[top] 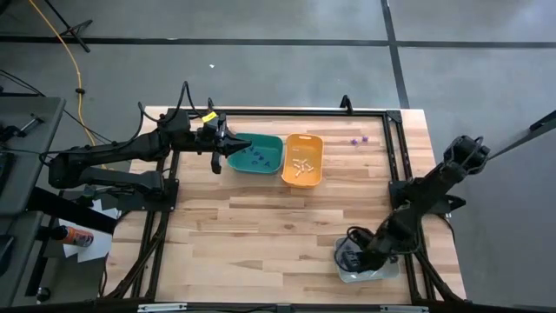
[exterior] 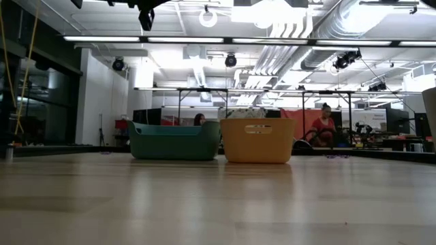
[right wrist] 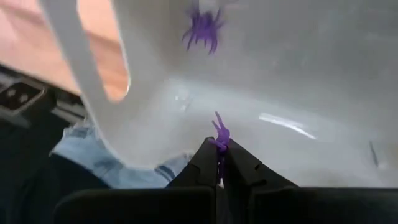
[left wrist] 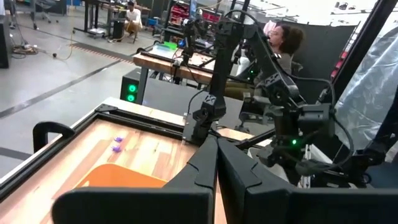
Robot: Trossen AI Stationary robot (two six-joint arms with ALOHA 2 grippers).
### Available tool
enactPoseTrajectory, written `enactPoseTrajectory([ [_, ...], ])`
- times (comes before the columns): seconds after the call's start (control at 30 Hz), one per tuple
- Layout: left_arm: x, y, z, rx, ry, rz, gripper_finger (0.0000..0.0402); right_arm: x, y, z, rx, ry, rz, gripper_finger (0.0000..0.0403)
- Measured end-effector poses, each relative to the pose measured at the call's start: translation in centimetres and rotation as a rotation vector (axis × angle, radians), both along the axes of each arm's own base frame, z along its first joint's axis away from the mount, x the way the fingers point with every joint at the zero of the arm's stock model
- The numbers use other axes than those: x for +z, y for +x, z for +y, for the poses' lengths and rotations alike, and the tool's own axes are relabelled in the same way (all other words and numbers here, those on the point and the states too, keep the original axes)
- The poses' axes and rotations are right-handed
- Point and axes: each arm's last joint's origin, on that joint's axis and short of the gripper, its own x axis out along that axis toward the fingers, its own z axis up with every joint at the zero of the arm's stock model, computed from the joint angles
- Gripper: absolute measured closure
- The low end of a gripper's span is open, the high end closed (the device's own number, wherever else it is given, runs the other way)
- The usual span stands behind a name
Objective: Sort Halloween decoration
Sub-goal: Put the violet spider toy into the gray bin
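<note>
Big open robotics lab/workshop: polished concrete floor (top: 261, 61) w/ taped lines, exposed ducts (exterior: 320, 27) and strip lights overhead, rows of black-framed workbenches (exterior: 204, 102) w/ equipment, other robot arms (left wrist: 273, 81) on stands, green status LEDs (left wrist: 131, 92), people seated at far benches.
</note>
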Motion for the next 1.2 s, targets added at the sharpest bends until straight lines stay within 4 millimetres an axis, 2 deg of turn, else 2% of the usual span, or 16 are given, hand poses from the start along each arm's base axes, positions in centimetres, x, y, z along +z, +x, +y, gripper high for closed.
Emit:
enactPoseTrajectory([
  [0.3,0.0,0.0,0.0,0.000,0.000,0.000,0.0401,-1.2,-0.3,-0.8,-0.016,-0.105,0.106,0.0402],
  [0.7,0.0,0.0,0.0,0.000,0.000,0.000,0.0401,-1.2,0.1,-1.1,-0.073,-0.135,0.063,0.0400],
  [1.0,0.0,0.0,0.0,0.000,0.000,0.000,0.0401,-1.3,0.0,-1.2,-0.069,-0.151,0.076,0.0335],
  [1.2,0.0,0.0,0.0,0.000,0.000,0.000,0.0401,-1.0,0.3,-0.9,0.029,-0.119,0.007,0.0287],
])
